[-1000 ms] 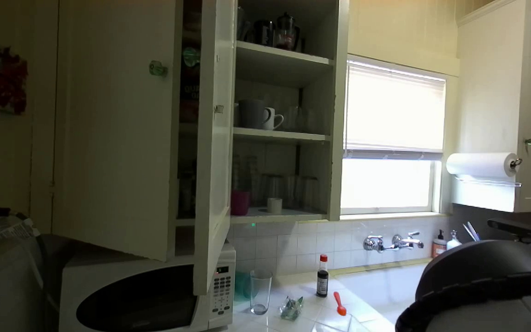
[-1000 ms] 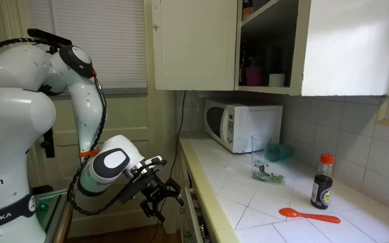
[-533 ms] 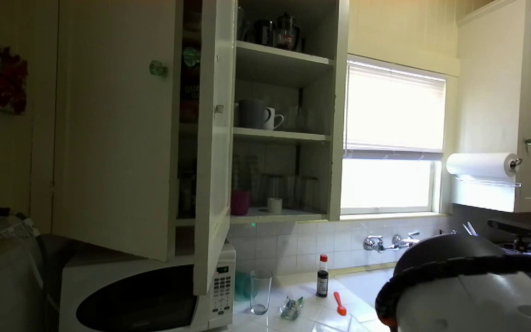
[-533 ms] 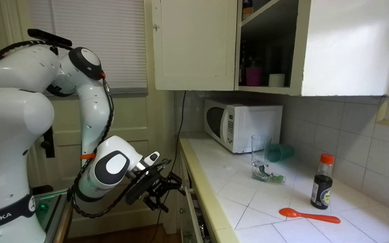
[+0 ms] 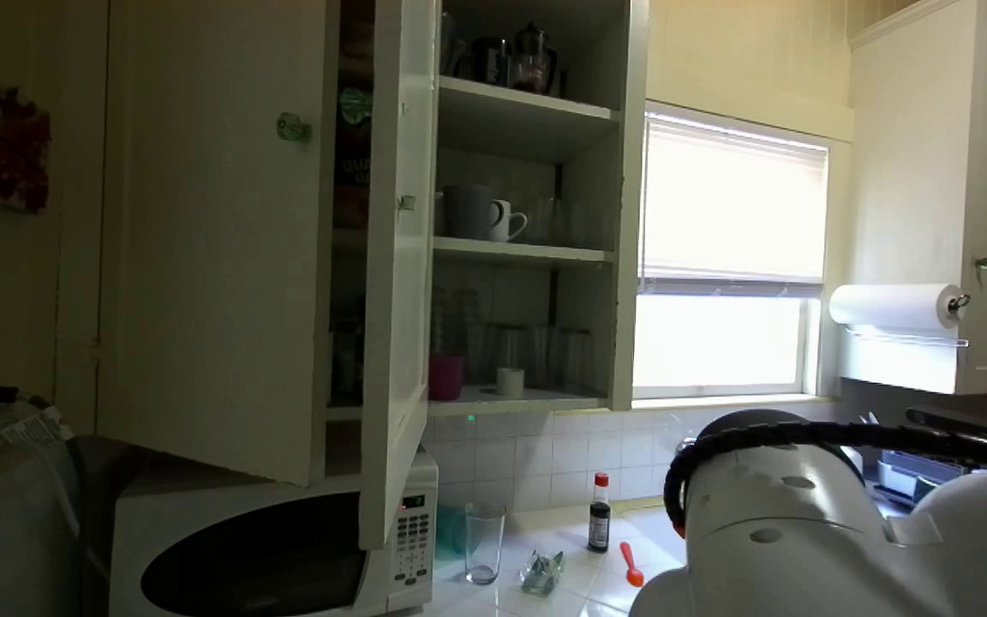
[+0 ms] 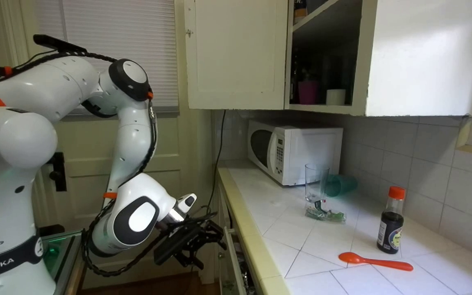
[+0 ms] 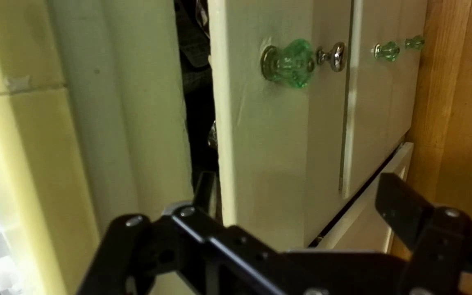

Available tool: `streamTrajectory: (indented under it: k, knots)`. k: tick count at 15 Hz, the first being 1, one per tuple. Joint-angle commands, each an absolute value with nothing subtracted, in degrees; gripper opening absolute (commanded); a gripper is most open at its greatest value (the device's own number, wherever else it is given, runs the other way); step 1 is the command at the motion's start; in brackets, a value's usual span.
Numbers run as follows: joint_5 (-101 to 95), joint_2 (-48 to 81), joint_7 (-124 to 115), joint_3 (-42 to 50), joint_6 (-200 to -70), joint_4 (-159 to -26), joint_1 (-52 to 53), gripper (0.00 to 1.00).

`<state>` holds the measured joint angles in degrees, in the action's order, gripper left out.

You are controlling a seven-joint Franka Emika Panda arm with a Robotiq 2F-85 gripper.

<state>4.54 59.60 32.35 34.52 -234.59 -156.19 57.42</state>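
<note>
The fingers (image 7: 402,209) are spread wide, gripping nothing. In the wrist view, the front of the partly pulled-out drawer (image 7: 260,164) shows between their tips, one overlapping the gap at its top edge; whether either touches it I cannot tell. A green glass knob (image 7: 295,63) projects from the drawer, presumably as its pull; a chrome knob (image 7: 337,56) shows below the drawer.

In an exterior view, the bench (image 6: 301,237) runs above the drawer. Back from the drawer lies an orange spoon (image 6: 377,262), flat because its shape hardly lets it stand. Farther from the drawer, a sauce bottle (image 6: 391,231) stands on its base, its red cap likely keeping the liquid in. A crumpled packet (image 6: 326,214) lies higher than the drawer; beyond, a clear glass (image 6: 316,176) stands upright and a teal tumbler (image 6: 343,185) rests on its side, probably able to roll. The microwave (image 6: 314,151) sits well back from the drawer, perhaps tucked out of the way. High above the drawer, an open cupboard (image 6: 420,61) holds a pink cup (image 6: 308,92) and a white cup (image 6: 336,97), presumably stored there.
</note>
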Motion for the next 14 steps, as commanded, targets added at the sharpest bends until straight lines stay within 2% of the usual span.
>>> streamTrajectory:
  k: [1, 14]
  knots:
    - [3.10, 59.90, 37.55, 31.70, -236.79, -153.92, 50.89, 1.00]
    - [-2.92, 57.63, 53.22, 23.12, -231.61, -145.29, 32.50, 1.00]
